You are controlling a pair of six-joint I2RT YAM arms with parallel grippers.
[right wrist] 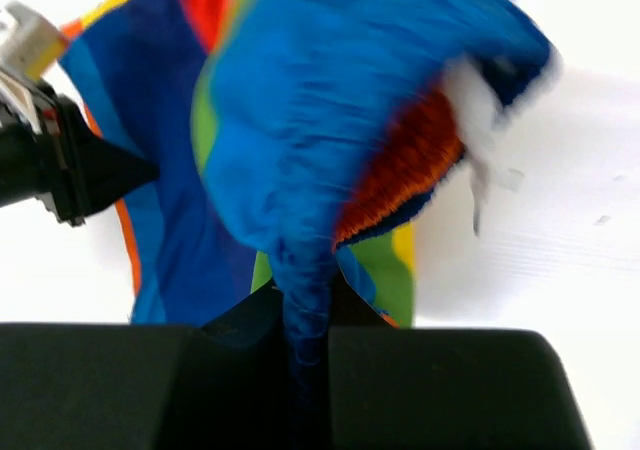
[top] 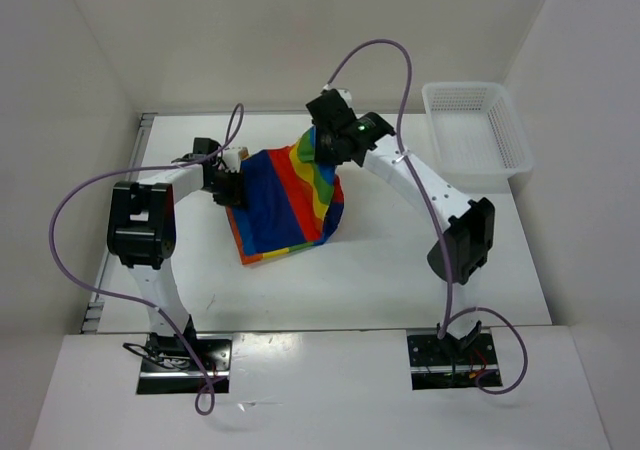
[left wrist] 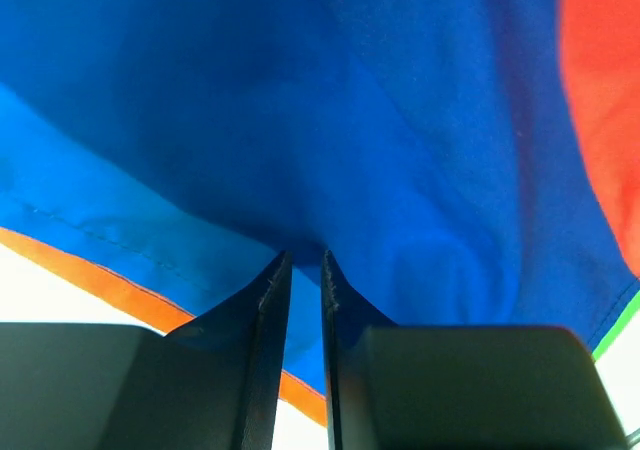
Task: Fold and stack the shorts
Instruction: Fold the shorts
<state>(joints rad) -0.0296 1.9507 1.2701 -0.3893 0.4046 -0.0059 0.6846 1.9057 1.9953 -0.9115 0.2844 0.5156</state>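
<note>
The rainbow-striped shorts (top: pixel 285 205) hang between both grippers over the middle of the table, their lower edge on the surface. My left gripper (top: pixel 229 187) is shut on the shorts' left edge. In the left wrist view its narrow jaws (left wrist: pixel 305 262) pinch blue fabric (left wrist: pixel 400 140), with an orange hem below. My right gripper (top: pixel 325 148) is shut on the upper right part and holds it lifted. In the right wrist view a bunched blue fold (right wrist: pixel 300 170) runs down between the fingers (right wrist: pixel 305 305). A blurred white bit, maybe the drawstring (right wrist: pixel 478 110), shows at the right.
A white plastic mesh basket (top: pixel 505 140) stands at the table's back right. White walls enclose the table on the left, back and right. The left gripper also shows in the right wrist view (right wrist: pixel 70 165).
</note>
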